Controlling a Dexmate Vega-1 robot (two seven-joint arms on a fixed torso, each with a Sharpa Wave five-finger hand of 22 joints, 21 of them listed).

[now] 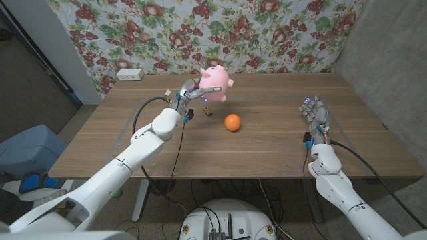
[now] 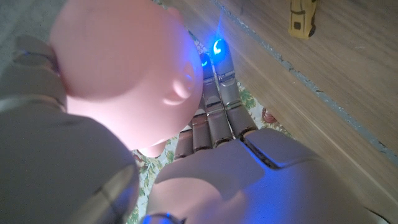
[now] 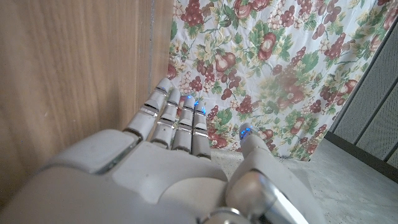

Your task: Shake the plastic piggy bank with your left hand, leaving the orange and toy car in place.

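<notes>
3 things matter here, and the orange [image 1: 231, 122] serves as the landmark. The piggy bank [image 1: 215, 83] is up in the air, above the table [image 1: 100, 140] and beyond and slightly to the robot's left of the orange, lifted clear probably so a shake will not knock anything below. The left hand [image 1: 190, 95] holds it, fingers [image 1: 208, 89] wrapped across its pink body; the left wrist view shows the fingers [image 2: 219, 93] pressed together alongside the pig's rounded side. The toy car [image 1: 208, 111] sits on the wood just left of the orange, almost under the raised pig, so the shake should stay high. Well to the right of the orange, the right hand [image 1: 313, 111] waits near the table's edge, holding nothing, its fingers [image 3: 177, 118] partly curled and close together.
</notes>
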